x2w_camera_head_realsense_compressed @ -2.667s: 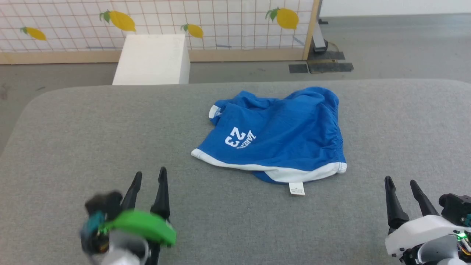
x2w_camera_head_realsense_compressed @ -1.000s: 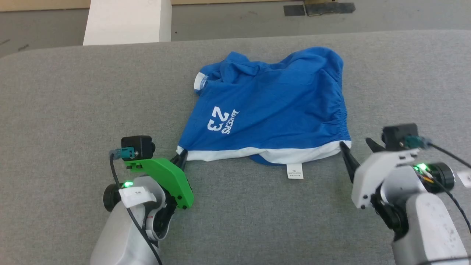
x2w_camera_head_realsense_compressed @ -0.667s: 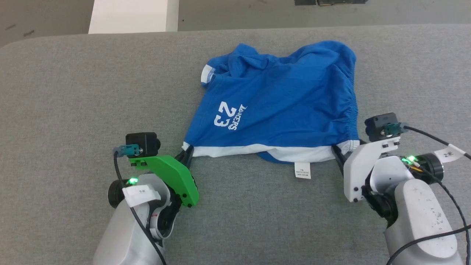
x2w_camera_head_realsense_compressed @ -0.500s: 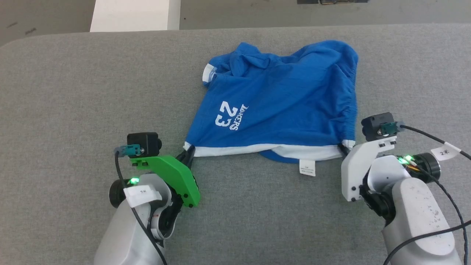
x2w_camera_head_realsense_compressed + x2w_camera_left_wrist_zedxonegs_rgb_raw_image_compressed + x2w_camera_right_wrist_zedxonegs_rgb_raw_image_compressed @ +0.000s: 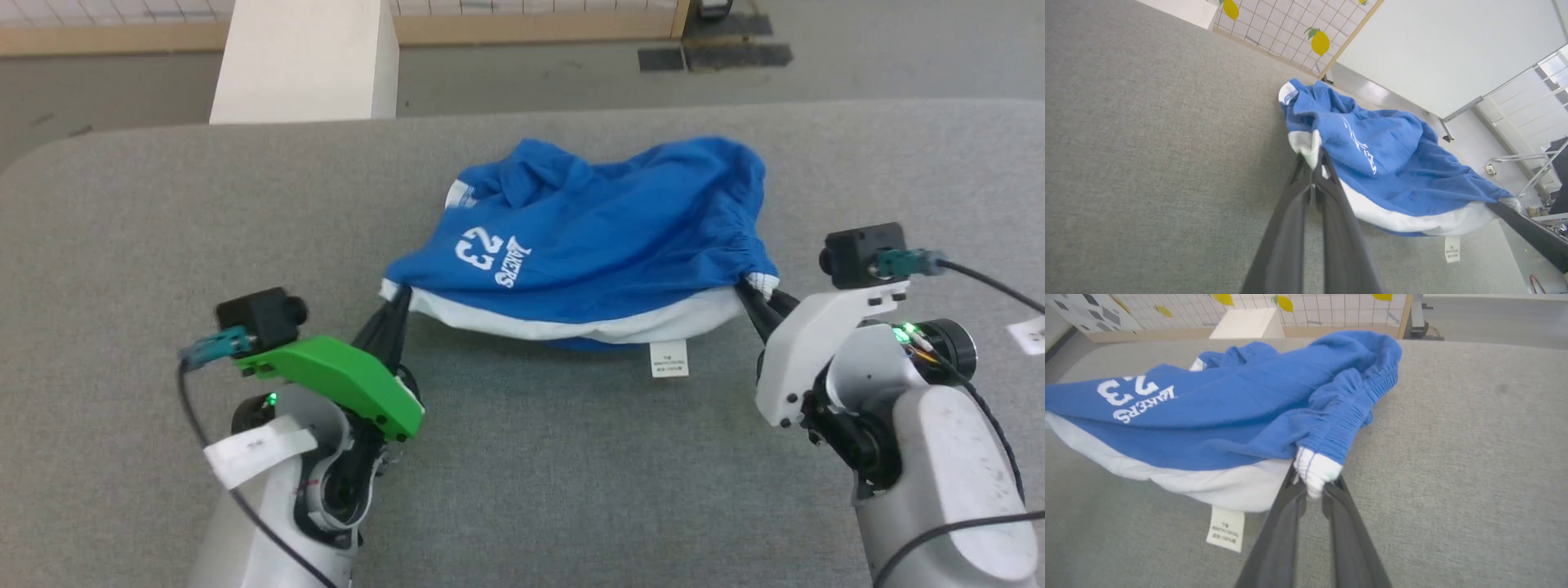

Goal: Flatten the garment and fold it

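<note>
Clamping white hem corners, left gripper (image 5: 397,299) and right gripper (image 5: 748,291) hold shorts (image 5: 608,237) printed "23 LAKERS".

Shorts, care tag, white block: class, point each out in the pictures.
shorts (image 5: 620,237), head view, blue panel beside the print.
care tag (image 5: 669,359), head view, tag's middle.
white block (image 5: 302,65), head view, broad white face.

The left gripper (image 5: 1312,162), two long dark fingers pressed together, pinches the white-striped corner of the bright blue athletic shorts (image 5: 1392,163). Their near edge hangs above the grey fabric-covered table (image 5: 1147,155), a small white tag (image 5: 1452,249) dangling below. The right gripper (image 5: 1502,210) meets the far corner.
</note>
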